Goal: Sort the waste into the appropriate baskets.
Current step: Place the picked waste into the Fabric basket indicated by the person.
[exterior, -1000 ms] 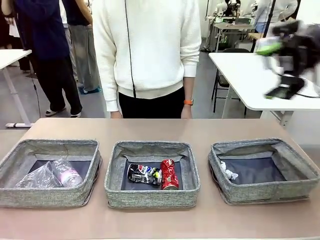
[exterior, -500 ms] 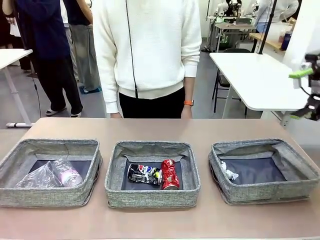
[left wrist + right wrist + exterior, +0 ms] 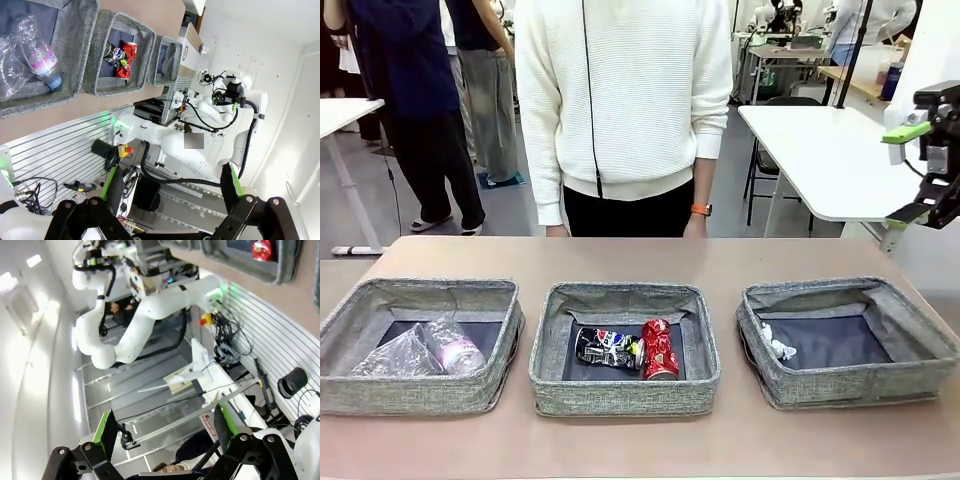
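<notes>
Right hand (image 3: 918, 172) hung high at far right, fingers apart, empty. Left hand (image 3: 170, 187) likewise spread, gripping nothing. On brown worktop (image 3: 620, 255): bottle (image 3: 455, 352) and clear plastic bag (image 3: 402, 355) in left basket (image 3: 420, 392), red can (image 3: 658, 349) and dark can (image 3: 607, 348) in middle basket (image 3: 623, 394), paper ball (image 3: 778, 346) in right basket (image 3: 850, 385). Person (image 3: 625, 110) stood beyond.

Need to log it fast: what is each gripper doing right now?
Left gripper: open, holding nothing.
Right gripper: open, holding nothing.
</notes>
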Controlling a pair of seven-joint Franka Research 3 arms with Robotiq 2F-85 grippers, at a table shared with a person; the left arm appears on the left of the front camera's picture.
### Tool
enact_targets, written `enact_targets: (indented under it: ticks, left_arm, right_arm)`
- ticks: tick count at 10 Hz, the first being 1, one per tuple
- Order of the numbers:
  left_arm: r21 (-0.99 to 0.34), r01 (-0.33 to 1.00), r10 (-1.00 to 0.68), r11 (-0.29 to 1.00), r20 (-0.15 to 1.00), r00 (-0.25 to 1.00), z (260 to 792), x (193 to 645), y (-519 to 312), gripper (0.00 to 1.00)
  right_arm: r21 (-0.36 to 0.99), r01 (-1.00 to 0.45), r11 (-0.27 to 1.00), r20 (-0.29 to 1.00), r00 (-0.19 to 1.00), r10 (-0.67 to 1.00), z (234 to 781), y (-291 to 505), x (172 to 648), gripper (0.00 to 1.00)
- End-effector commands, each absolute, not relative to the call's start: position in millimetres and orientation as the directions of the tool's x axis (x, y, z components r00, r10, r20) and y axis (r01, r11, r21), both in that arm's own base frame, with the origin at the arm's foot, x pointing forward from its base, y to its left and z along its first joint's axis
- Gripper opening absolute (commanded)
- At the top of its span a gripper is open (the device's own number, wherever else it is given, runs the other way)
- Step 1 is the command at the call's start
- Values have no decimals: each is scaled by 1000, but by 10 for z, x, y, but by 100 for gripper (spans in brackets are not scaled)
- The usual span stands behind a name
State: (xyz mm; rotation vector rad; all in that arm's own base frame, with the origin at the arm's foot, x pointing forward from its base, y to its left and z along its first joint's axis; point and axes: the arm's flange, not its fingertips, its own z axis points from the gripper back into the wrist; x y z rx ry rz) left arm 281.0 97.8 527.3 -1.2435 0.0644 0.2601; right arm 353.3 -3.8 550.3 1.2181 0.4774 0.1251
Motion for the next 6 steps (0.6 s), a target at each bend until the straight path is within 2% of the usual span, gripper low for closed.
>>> enact_targets:
  ticks: [1,6]
  left_arm:
    - [-931,-216,153,295,-177,972,5285,2800,985,100]
    - [-931,-216,153,295,-177,972,5285,2800,985,100]
  right_arm:
    - [920,181,349,-305,888,343,5551,-59,3538,100]
    - [920,181,349,-305,888,343,5551,-59,3538,100]
